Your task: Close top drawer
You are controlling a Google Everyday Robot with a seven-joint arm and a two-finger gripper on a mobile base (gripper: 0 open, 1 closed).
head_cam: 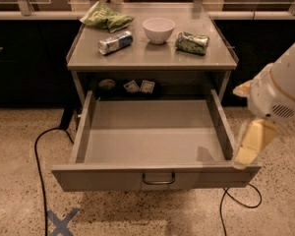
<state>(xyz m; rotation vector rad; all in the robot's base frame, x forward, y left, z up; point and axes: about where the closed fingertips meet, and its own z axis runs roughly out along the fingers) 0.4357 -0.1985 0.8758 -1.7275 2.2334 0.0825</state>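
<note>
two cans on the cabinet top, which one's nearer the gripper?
The green can, right of the white bowl; the silver-blue can lies left of it. The gripper is at the front right corner of the top drawer.
</note>
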